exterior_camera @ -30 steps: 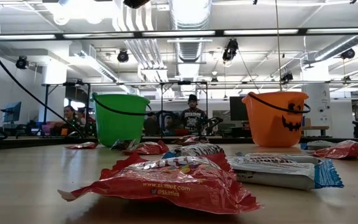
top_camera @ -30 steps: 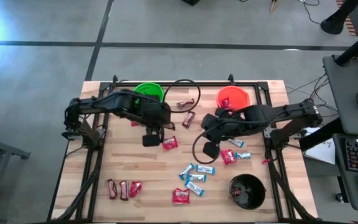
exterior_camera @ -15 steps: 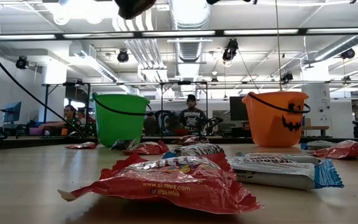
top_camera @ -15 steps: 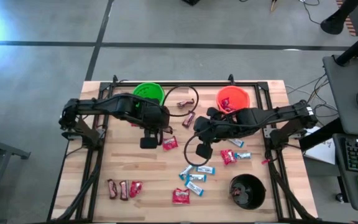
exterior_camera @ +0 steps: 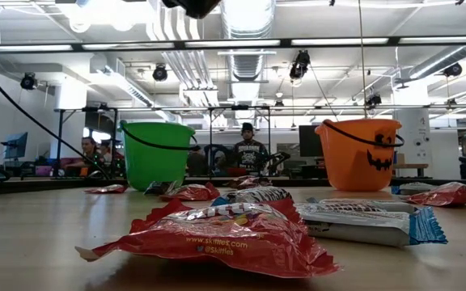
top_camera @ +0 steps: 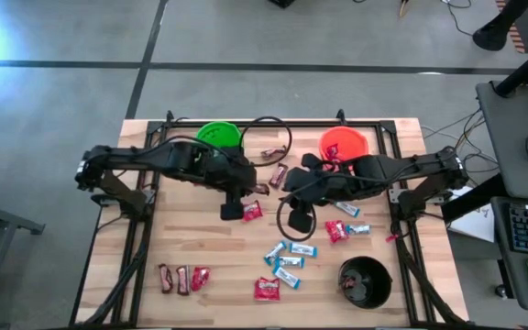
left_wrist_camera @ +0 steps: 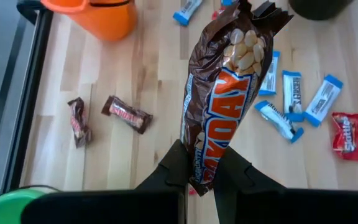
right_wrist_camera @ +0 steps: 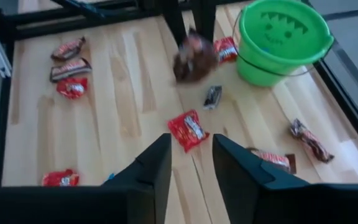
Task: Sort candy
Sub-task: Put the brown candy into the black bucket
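Over the middle of the table, my left gripper (left_wrist_camera: 199,177) is shut on a brown-and-orange candy bar (left_wrist_camera: 229,87), held in the air. In the high view the left gripper (top_camera: 248,189) faces my right gripper (top_camera: 287,185) a short way off. The right gripper (right_wrist_camera: 190,155) stands open, with nothing between its fingers and the bar (right_wrist_camera: 194,56) ahead of them. More candy lies flat on the wood: light-blue bars (top_camera: 287,261), red packets (top_camera: 251,211) and brown bars (top_camera: 172,278). My left gripper pinches the bar's near end (left_wrist_camera: 202,169) between its two fingers. The fingers slant down from the table's left side and lie along the bar. The bar sticks out beyond the fingertips, lifted clear of the table, its free end (left_wrist_camera: 247,18) toward the right gripper.
A green bucket (top_camera: 219,136) and an orange bucket (top_camera: 344,144) stand at the far edge, and a black bucket (top_camera: 365,281) sits near right. Brown bars (top_camera: 278,174) lie between the two far buckets. Bare wood shows on the near left. People sit in the room beyond.
My left gripper has shifted a little toward the table's right and tipped further down. My right gripper has edged toward the table's left, so the two now stand closer over the middle.
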{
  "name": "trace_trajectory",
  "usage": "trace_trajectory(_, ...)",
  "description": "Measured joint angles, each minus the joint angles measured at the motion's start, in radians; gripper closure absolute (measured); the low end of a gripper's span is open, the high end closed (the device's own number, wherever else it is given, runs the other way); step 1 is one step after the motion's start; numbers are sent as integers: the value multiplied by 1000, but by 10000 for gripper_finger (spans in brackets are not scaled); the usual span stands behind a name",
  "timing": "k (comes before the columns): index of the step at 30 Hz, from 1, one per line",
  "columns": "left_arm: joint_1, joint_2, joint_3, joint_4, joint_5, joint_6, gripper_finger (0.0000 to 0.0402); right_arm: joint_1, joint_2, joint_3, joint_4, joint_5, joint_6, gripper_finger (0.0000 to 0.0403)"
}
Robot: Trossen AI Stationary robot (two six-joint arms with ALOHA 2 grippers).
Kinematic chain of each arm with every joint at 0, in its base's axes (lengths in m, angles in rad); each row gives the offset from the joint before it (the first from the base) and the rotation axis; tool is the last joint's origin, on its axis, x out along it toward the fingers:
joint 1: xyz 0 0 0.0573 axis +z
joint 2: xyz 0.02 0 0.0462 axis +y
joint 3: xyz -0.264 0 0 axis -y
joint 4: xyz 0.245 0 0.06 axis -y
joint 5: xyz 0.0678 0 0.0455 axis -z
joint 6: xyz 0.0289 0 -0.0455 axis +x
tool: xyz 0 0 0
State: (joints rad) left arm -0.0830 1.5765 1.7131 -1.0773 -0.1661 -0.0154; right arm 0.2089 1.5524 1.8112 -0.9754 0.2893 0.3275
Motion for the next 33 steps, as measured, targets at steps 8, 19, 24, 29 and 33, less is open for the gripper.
trace_trajectory(8, 0, 20, -35, 60, 0, -3, 390, 0, 0, 0, 51, 0, 3, 270)
trace_trajectory(19, 0, 22, -32, 143, 0, 17, 390, 0, 0, 0, 77, 0, 30, 257)
trace_trajectory(24, 0, 23, -32, 169, 0, 34, 390, 0, 1, 0, 80, 2, 29, 255)
trace_trajectory(29, 0, 25, -32, 178, 0, 37, 390, -1, 1, 0, 105, 2, 18, 255)
trace_trajectory(33, 0, 25, -32, 180, 0, 37, 390, -11, 1, 0, 106, 2, 39, 255)
